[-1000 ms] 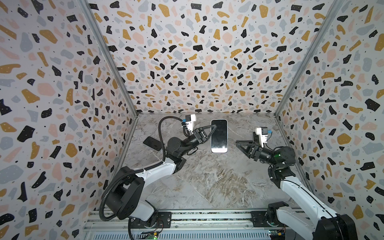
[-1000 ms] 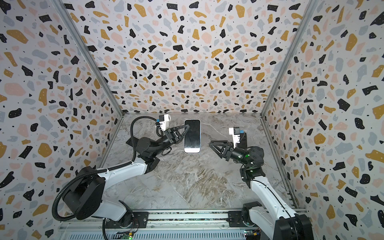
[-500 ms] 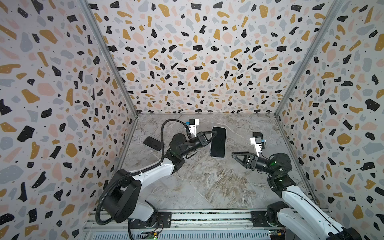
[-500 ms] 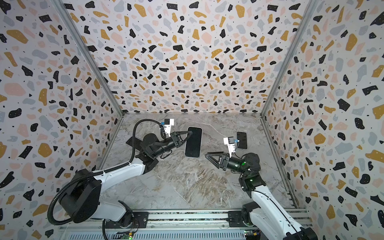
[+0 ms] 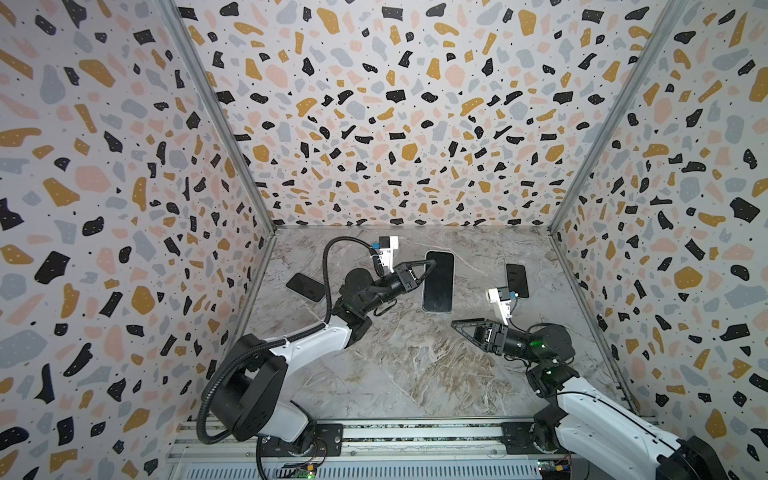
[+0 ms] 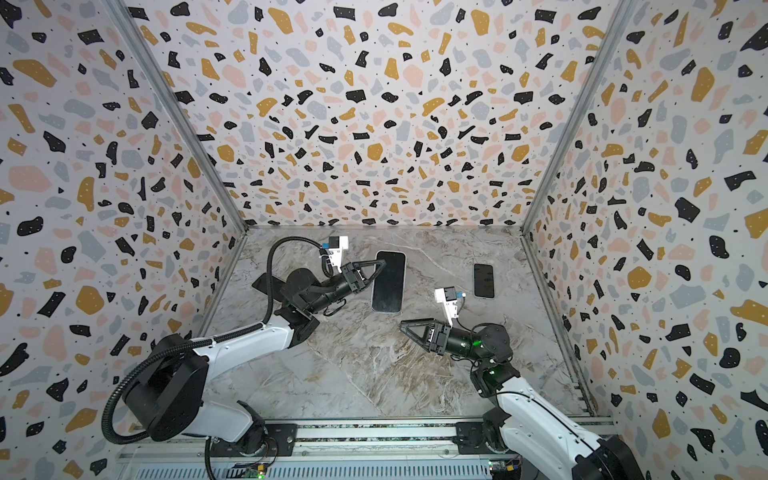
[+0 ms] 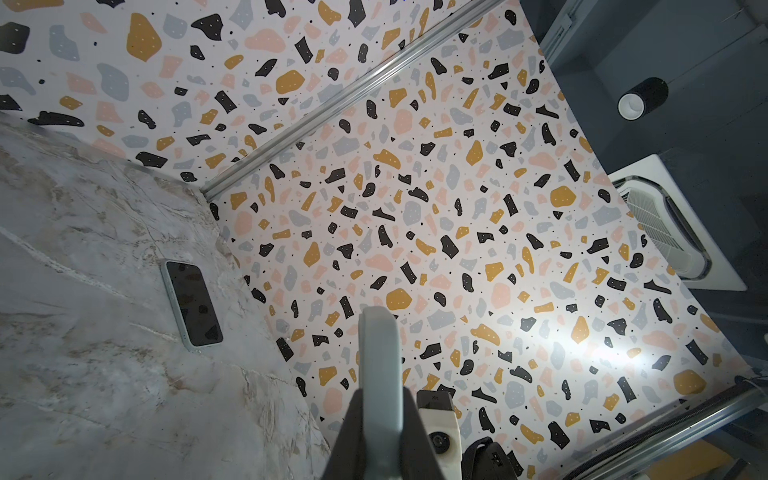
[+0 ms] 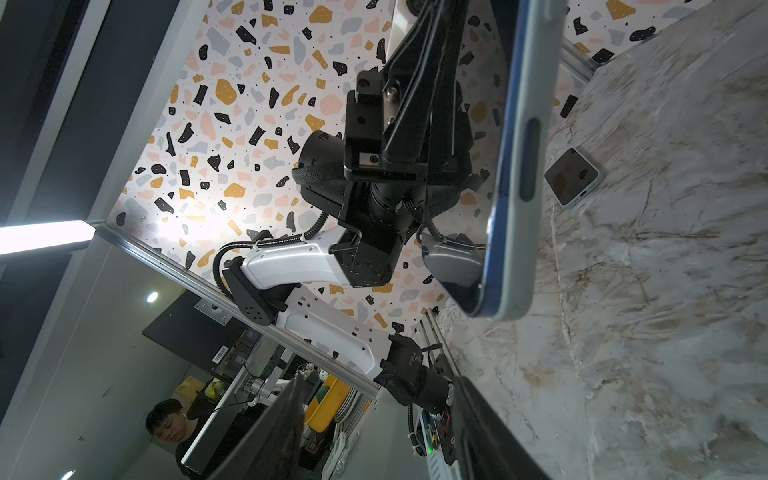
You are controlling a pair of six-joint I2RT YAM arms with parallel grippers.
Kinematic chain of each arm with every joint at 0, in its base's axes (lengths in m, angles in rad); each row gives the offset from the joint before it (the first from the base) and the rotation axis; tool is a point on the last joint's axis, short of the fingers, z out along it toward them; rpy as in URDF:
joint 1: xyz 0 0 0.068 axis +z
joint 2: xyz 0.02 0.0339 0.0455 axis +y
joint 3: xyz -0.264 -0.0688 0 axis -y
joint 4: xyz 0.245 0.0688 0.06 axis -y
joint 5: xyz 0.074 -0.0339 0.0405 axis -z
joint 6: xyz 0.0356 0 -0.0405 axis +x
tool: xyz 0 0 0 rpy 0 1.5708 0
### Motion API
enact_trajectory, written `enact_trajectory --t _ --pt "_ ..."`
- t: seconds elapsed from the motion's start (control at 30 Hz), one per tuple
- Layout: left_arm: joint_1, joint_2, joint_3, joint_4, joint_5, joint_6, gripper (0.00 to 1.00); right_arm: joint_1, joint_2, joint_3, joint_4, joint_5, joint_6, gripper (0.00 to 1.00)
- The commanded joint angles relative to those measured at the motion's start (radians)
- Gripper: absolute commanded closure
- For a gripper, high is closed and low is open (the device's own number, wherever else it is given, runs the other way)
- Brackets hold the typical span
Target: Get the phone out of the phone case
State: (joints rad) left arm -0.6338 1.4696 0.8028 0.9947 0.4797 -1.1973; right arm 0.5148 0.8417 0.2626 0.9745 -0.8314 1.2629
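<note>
The phone in its pale grey-blue phone case (image 5: 438,282) (image 6: 388,282) hangs above the marble floor, dark screen facing up in both top views. My left gripper (image 5: 432,262) (image 6: 382,262) is shut on the case's upper left edge. In the left wrist view the case edge (image 7: 380,365) sits pinched between the fingers. In the right wrist view the case (image 8: 519,166) shows edge-on with the phone's blue rim. My right gripper (image 5: 454,322) (image 6: 402,324) (image 8: 374,436) is open and empty, in front of and just right of the phone's lower end.
A second phone (image 5: 517,280) (image 6: 483,280) (image 7: 193,303) lies on the floor near the right wall. A third, dark phone (image 5: 305,286) (image 8: 573,176) lies near the left wall behind the left arm. Speckled walls close in three sides; a metal rail (image 5: 415,432) runs along the front.
The left gripper has lowered the phone a little, dark screen still up. The right gripper has drawn back toward the front and left, uncovering the phone by the right wall.
</note>
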Motion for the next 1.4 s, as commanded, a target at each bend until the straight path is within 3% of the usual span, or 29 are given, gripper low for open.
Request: enact_trajectory --t 0.0,1.1,1.37 --pt "-0.013 0.003 -0.001 0.149 -0.005 -0.016 1.0 0.012 0.023 0.002 0.105 0.019 0.039 0.41" --pt "-0.056 0.094 -0.03 0.263 0.039 -0.048 1.0 -0.077 0.17 -0.02 0.255 0.011 0.073 0.46" --pt "-0.058 0.124 -0.033 0.311 0.039 -0.079 1.0 -0.086 0.186 -0.042 0.283 0.015 0.093 0.61"
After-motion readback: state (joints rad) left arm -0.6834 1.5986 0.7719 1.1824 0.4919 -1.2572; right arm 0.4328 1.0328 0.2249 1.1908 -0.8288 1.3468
